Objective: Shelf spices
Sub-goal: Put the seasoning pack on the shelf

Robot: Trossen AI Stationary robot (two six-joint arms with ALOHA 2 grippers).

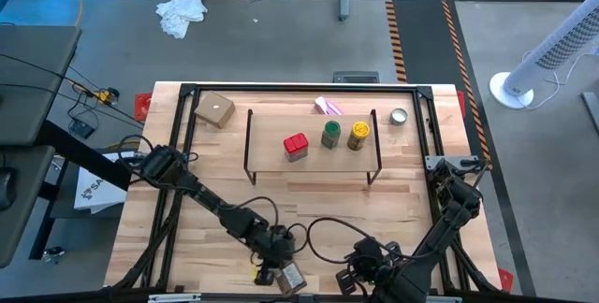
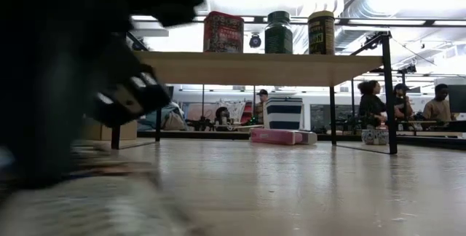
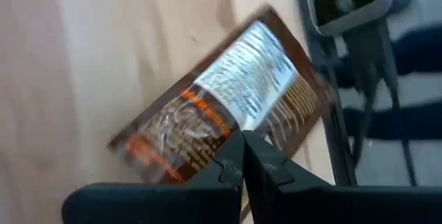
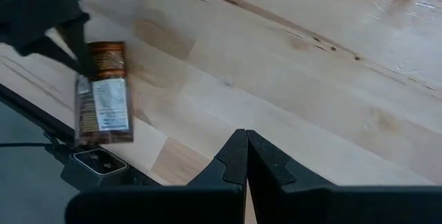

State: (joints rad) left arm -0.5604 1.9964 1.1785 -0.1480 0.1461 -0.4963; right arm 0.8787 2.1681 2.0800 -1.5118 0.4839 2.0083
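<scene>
High view: shelf (image 1: 314,163) mid-table, holding the red boxy container (image 1: 296,146), green-lidded jar (image 1: 330,135) and yellow jar (image 1: 358,135). Left gripper (image 1: 277,264) at the near edge, holding the orange-brown packet (image 1: 291,278). Right gripper (image 1: 360,270) nearby, parked.

Low view: three containers on the plank; dark blurred arm fills the left.

Left wrist view: fingers (image 3: 228,172) pressed together, tips over the packet (image 3: 228,103), gripping it.

Right wrist view: fingers (image 4: 235,162) closed, empty; packet (image 4: 103,92) is held tilted by the left gripper at the table edge.
</scene>
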